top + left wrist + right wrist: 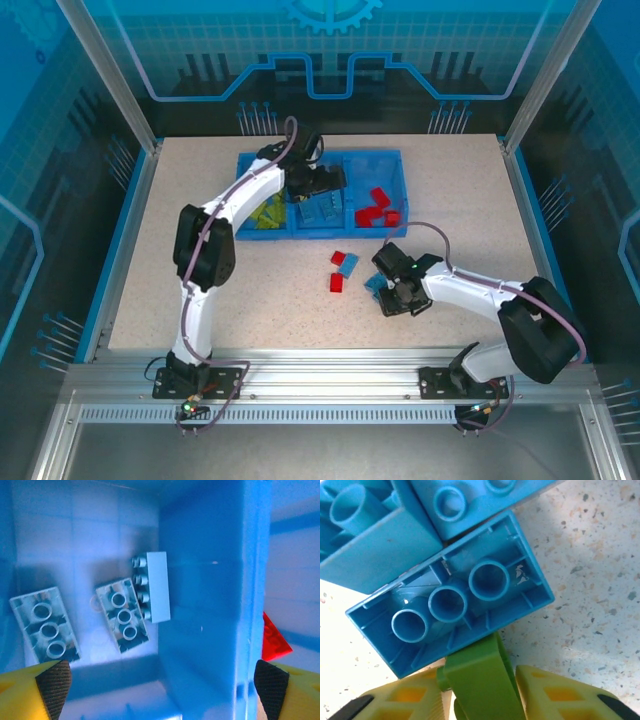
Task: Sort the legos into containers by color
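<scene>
Three pale-blue legos in tray, left end effector splayed, right end effector clamping yellow-green lego

— How is the overhead view?
— Bright, even and sharp. The speckled worktop is well lit from above, and the arms throw only short, soft shadows.
— And the wrist cameras?
— The left one is flooded with saturated blue and looks hazy; soft shadows lie beside the light blue bricks on the tray floor. The right one is bright and crisp on the upturned blue brick, and slightly soft on the green brick at the bottom edge.
</scene>
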`<state>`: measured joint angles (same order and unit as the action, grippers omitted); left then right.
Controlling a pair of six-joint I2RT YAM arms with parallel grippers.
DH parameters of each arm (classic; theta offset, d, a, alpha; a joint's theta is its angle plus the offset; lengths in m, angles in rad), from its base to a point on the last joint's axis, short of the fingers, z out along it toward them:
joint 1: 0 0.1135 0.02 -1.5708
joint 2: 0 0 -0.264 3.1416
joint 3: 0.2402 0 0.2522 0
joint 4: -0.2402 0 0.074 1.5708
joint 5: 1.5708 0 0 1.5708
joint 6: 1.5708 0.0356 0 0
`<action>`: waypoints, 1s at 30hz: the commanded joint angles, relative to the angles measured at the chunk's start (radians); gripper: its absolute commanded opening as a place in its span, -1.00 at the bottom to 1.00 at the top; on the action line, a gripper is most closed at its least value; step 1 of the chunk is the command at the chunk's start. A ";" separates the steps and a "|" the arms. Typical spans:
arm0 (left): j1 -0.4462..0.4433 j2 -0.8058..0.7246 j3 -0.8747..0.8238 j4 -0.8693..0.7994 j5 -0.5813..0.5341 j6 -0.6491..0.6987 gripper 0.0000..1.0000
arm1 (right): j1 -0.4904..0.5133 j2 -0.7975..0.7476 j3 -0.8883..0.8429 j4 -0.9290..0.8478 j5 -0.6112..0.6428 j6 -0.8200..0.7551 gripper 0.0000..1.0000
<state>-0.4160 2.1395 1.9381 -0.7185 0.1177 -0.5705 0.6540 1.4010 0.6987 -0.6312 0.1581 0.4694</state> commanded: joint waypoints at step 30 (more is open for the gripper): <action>0.079 -0.861 -1.099 0.130 -0.268 -0.069 0.98 | 0.054 0.674 1.295 -0.172 -0.367 0.020 -0.66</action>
<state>-0.3466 1.3190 0.8886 -0.5926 -0.1097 -0.6056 0.7128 1.9476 1.8381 -0.6861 -0.1772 0.4423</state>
